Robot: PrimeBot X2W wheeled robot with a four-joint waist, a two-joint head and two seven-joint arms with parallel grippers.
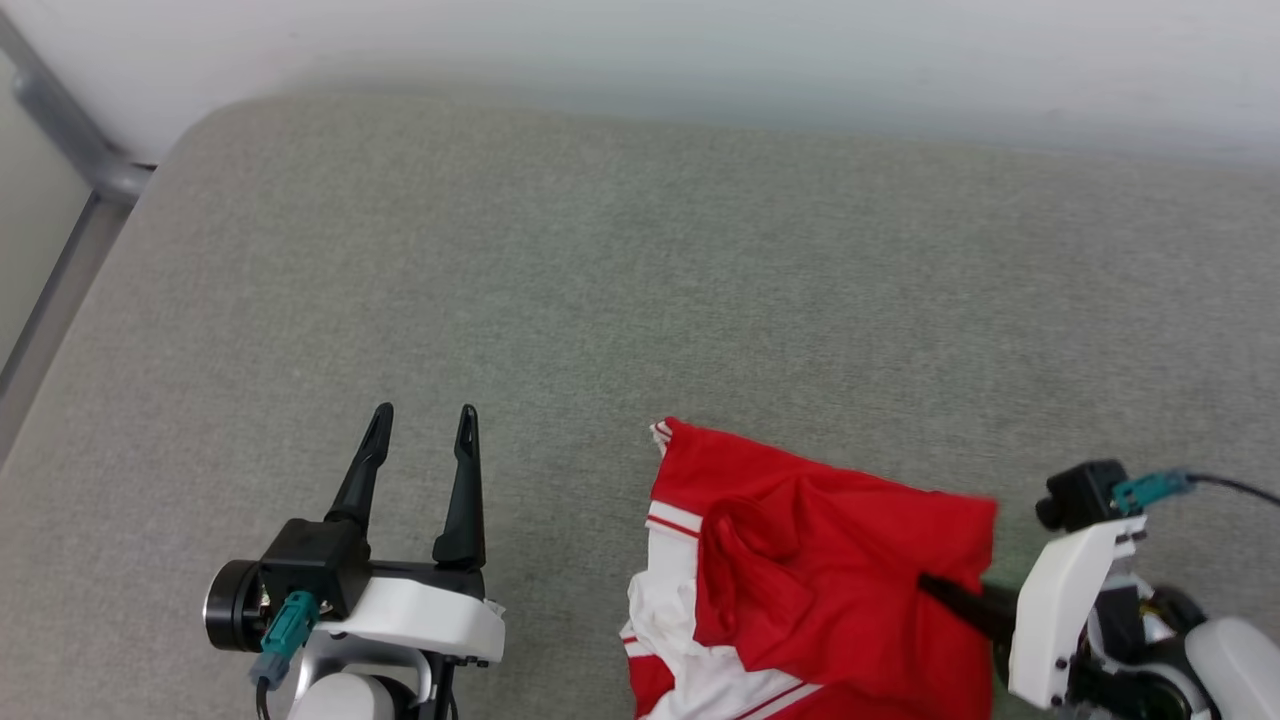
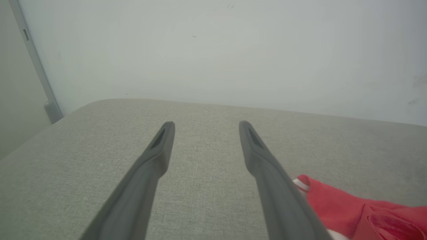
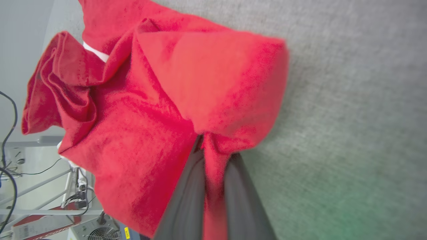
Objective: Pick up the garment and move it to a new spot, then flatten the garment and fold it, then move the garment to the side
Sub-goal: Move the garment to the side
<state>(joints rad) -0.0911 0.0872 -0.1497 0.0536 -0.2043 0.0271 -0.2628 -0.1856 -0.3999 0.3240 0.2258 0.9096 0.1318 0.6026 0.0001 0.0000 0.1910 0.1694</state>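
**A:** One thing to track: the garment (image 1: 830, 570), a bright red short-sleeved jersey of thin fabric with white sleeves and red-and-white striped trim. Where is it?

**B:** Crumpled on the grey woven cushioned surface (image 1: 600, 250), at the near edge and right of the middle in the head view. Its lower part runs off the bottom of that view. A corner with striped trim points toward the far side at its upper left. A white sleeve lies along its left side.

**A:** Is anything gripping it?

**B:** Yes, the right gripper (image 1: 935, 588). It reaches in from the lower right with its long dark fingers pointing left, clenched on a pinch of red fabric at the jersey's right edge. In the right wrist view, a strip of red runs down between the two fingers (image 3: 186, 200), which are drawn close together. A loose, slightly blurred fold billows over their tips.

**A:** And the other arm?

**B:** The left gripper (image 1: 425, 412) sits at the lower left, over bare cushion. Its fingers are spread wide with nothing between them, pointing toward the pale wall (image 1: 700, 50). It isn't touching the jersey. In the left wrist view, the striped corner shows just past its right finger, low and to the right.
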